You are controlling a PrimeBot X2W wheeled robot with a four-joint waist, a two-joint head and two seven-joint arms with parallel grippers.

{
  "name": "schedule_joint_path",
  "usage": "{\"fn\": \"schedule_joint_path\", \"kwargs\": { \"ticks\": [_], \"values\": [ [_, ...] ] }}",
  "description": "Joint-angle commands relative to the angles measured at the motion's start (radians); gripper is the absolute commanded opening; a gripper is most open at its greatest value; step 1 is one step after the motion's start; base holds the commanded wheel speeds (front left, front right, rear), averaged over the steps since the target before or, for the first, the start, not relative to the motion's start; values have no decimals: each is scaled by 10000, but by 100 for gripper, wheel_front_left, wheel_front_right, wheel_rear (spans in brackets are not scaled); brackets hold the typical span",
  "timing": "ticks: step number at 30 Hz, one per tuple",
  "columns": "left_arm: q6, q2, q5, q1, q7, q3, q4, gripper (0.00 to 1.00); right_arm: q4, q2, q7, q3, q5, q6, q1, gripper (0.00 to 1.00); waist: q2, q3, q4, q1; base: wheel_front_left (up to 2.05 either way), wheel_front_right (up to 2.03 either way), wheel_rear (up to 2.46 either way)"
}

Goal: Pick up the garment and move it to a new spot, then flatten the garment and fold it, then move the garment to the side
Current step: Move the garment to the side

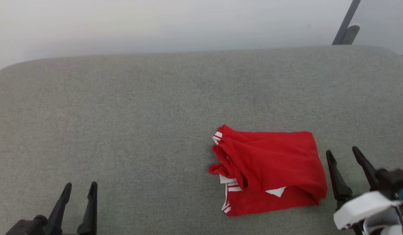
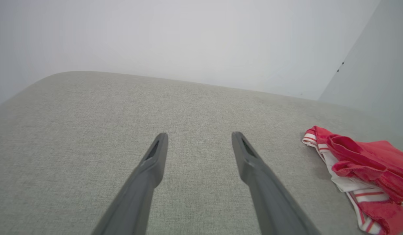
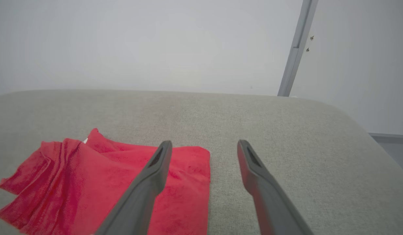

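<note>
Left gripper hovering at lower left over grey cushion, fingers wide, empty, base cut off, folded red garment lying right of centre, striped trim partly tucking under, right gripper sitting just beside it, fingers wide, empty.

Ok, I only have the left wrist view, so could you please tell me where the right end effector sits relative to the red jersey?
Observer: The right end effector is just beside the red jersey's right edge, open, gripping nothing.
Operator: Thank you. How does the whole jersey lie?
Observer: As a compact, roughly folded bundle, plain red on top, with a small white corner poking out at its near edge.
Operator: Anything behind it?
Observer: A grey post rises beyond the grey upholstered surface's far right corner.
</note>
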Motion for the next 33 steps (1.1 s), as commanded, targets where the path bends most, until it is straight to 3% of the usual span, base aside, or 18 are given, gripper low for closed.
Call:
{"fn": "schedule_joint_path", "kwargs": {
  "ticks": [1,10,16,24,25,26,27,28,29,33],
  "values": [
    [25,49,-24,-197,-47,-32,-56,100,6,-143,512,104,-57,-9,-273,100,-1,225,-12,0,0,0,0],
    [25,390,-316,-1182,-48,-553,-142,100,-400,-1435,4865,1069,309,-10,-1864,100,-1,1376,33,0,0,0,0],
    [25,600,-559,-1919,-48,-929,-194,100,-726,-1766,8118,1240,1253,-9,-2428,100,-1,2137,237,0,0,0,0],
    [25,785,-714,-2552,-46,-1277,-143,100,-829,-1263,9599,1155,1340,-6,-2422,100,-1,2836,517,0,0,0,0],
    [25,800,-737,-2616,-48,-1306,-138,100,-822,-1128,9651,1119,1294,-6,-2380,96,-1,2890,532,0,0,0,0],
    [25,836,-756,-2654,-46,-1324,-126,100,-834,-1015,9687,1112,1227,-6,-2318,58,-1,2939,531,0,0,0,0],
    [25,859,-764,-2695,-48,-1353,-121,100,-859,-937,9694,1113,1198,-4,-2259,45,-1,2983,515,0,0,0,0],
    [25,887,-769,-2729,-46,-1385,-124,100,-882,-838,9638,1051,1161,-4,-2212,4,-1,3022,487,0,0,0,0],
    [25,926,-767,-2767,-46,-1414,-134,100,-904,-777,9603,975,1126,-6,-2166,0,-1,3054,441,0,0,0,0],
    [25,1142,-752,-2904,-48,-1535,-268,100,-1174,-623,9184,424,992,-26,-2059,0,-1,3180,113,0,0,0,0]
  ]
}}
